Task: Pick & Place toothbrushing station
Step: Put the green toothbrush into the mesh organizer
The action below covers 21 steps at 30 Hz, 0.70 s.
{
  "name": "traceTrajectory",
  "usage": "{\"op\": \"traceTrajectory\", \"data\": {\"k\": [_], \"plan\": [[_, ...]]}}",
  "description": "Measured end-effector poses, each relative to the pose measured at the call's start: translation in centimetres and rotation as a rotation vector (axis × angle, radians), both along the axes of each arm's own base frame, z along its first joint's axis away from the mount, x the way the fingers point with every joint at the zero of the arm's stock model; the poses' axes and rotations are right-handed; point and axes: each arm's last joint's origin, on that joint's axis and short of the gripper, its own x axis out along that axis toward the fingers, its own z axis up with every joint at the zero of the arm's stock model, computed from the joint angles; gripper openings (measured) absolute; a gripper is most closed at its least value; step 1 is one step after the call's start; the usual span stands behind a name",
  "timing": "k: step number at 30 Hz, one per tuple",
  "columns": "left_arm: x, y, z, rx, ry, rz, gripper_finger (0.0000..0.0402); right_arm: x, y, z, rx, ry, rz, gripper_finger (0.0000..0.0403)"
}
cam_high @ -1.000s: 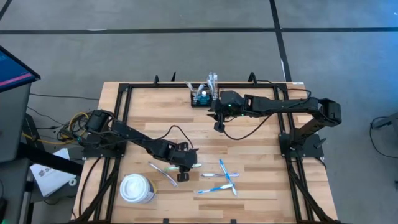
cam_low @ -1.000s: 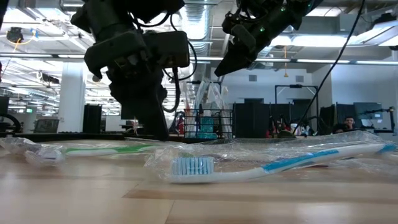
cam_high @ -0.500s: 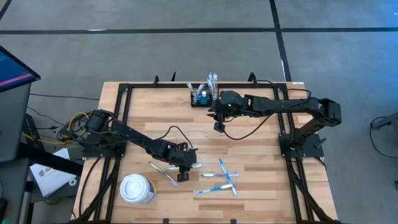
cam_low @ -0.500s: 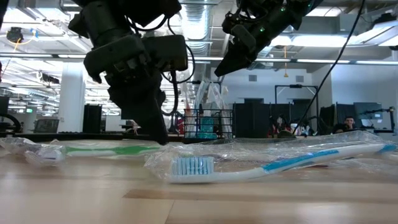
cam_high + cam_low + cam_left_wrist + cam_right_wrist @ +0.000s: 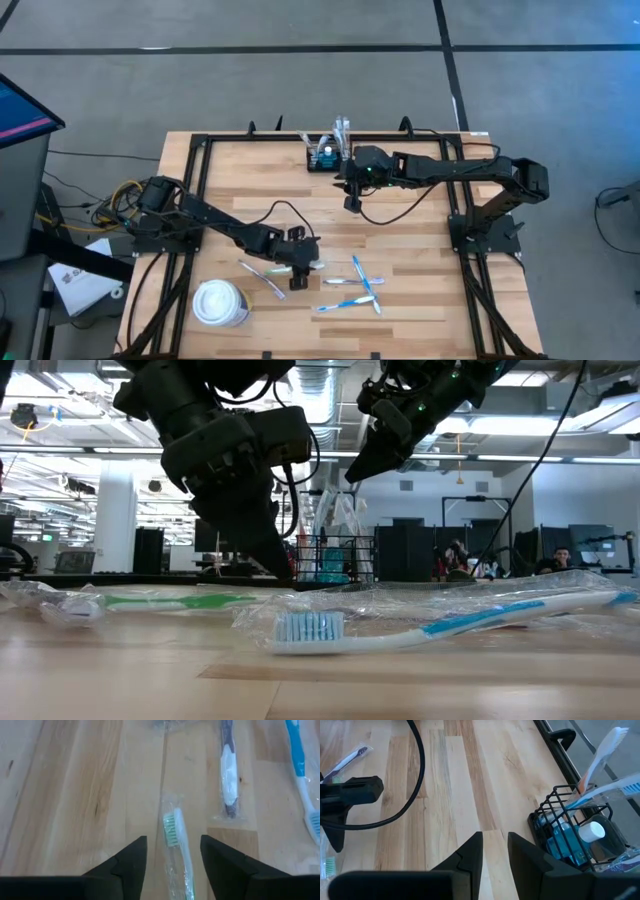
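Note:
The toothbrushing station [image 5: 325,155], a black wire-mesh box with toothbrushes standing in it, rests on its base at the table's far edge and shows in the right wrist view [image 5: 575,837]. My right gripper [image 5: 352,207] hangs above the table just in front of it, narrowly open and empty [image 5: 495,837]. My left gripper [image 5: 298,282] is open near the table's front. It slants down over a wrapped green toothbrush [image 5: 176,845]. The toothbrush lies flat on the wood between the fingers, and they do not touch it.
A white lidded cup [image 5: 220,303] stands at the front left. A purple wrapped toothbrush [image 5: 227,770] and several blue ones [image 5: 355,285] lie on the wood near my left gripper. Black frame rails [image 5: 200,200] border the table, and a cable [image 5: 417,775] trails across it.
My left gripper has tipped where it hangs, and its fingertips have swung a little toward the table's right edge over the green toothbrush. The toothbrush still lies flat on the table.

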Motion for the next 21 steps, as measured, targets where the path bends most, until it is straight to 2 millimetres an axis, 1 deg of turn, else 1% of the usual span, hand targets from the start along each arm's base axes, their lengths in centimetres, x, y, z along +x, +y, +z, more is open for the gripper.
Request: {"op": "traceTrajectory", "data": {"k": [6, 11, 14, 21], "plan": [[0.0, 0.0, -0.2, 0.008, 0.0, 0.005, 0.0176, 0.0, 0.0, 0.0, 0.0, 0.0, 0.0, 0.0082], [0.2, 0.0, -2.0, 0.023, 0.05, 0.005, 0.0168, 0.0, 0.0, 0.0, 0.0, 0.0, 0.0, 0.0082], [0.4, -0.1, -2.6, 0.035, 0.057, 0.01, 0.0166, 0.0, 0.0, 0.0, 0.0, 0.0, 0.0, 0.0082], [0.4, -0.1, -2.4, 0.028, 0.052, 0.007, 0.0163, 0.0, 0.0, 0.0, 0.0, 0.0, 0.0, 0.0082]]}}
